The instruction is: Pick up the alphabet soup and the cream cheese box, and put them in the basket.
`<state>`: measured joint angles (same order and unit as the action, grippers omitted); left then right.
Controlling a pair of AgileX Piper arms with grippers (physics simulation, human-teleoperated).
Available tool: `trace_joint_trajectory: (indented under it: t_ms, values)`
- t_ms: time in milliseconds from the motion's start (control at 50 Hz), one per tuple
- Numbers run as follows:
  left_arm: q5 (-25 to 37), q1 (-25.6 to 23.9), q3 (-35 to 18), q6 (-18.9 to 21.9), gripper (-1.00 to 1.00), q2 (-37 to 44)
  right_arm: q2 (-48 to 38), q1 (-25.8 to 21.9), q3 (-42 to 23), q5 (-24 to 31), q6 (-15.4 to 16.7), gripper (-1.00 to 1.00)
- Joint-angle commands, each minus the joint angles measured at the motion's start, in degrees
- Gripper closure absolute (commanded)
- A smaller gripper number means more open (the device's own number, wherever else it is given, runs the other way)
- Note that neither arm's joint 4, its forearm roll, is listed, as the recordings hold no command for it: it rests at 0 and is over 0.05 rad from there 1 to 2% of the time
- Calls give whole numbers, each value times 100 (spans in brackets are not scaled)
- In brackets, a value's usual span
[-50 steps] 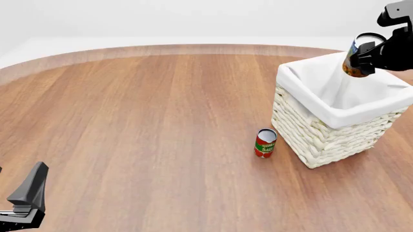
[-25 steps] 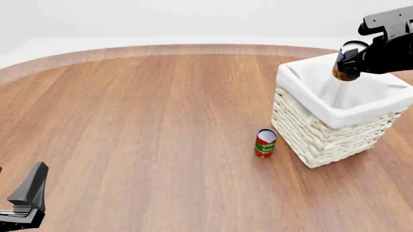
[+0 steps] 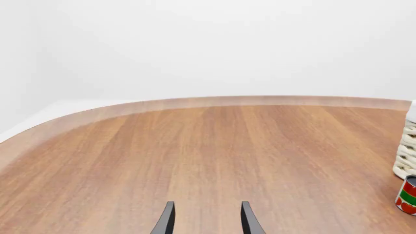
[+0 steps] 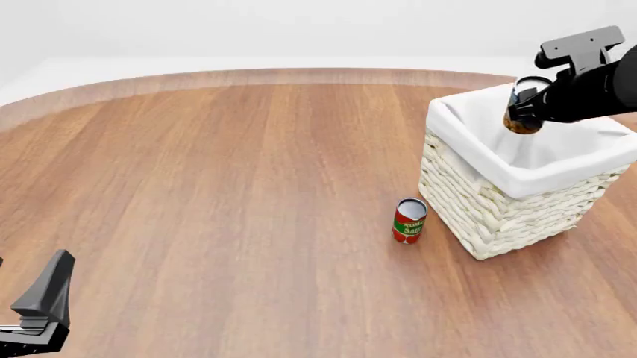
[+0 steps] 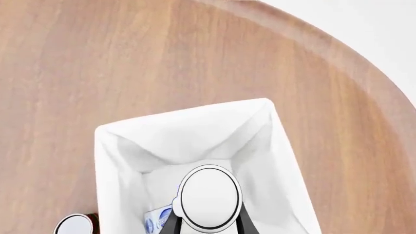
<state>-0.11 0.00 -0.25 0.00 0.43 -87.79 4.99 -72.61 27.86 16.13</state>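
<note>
The right gripper (image 4: 524, 104) is up over the basket (image 4: 497, 212), clamped on the alphabet soup (image 4: 521, 112); the can hangs tilted above the basket's open mouth, clear of the white lining, its white top turned toward the gripper's arm; from the right wrist view the can's round white top (image 5: 210, 198) sits between the two dark fingers (image 5: 246, 225), right above the basket's interior (image 5: 130, 146); down inside, against the lining and partly hidden by the can, a white and blue sliver shows, and that looks to be the cream cheese box (image 5: 159, 217), though only a corner of it is visible; so the box lies in the basket and the soup is in the air above it; the basket stands on the right side of the wooden tabletop (image 4: 219, 171), turned with one corner toward the camera; just beside its near-left wall stands the tomato sauce can (image 4: 409, 220), upright, red and green, close to the weave but not touching it; over on the far left, the left gripper (image 4: 40, 317) is low at the near edge of the tabletop, well apart from everything; the left wrist view shows its two fingertips (image 3: 166, 222) spread with bare wood between them, holding nothing, and the tomato can (image 3: 408, 195) peeps in at that picture's edge beneath the basket's rope corner (image 3: 406, 153).
</note>
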Motion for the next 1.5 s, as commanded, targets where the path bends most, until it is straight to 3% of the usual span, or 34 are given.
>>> trace_joint_trajectory:
  t_ms: [20,960,980,1500]
  values:
    - [0,0,0,0,-100,0,-105,32,13,-93,-48,100]
    - [0,0,0,0,-100,0,-373,80,315,-270,15,100]
    - [0,0,0,0,-100,0,-384,86,295,-252,13,-100]
    - [0,0,0,0,-100,0,-55,19,170,-36,-61,-100]
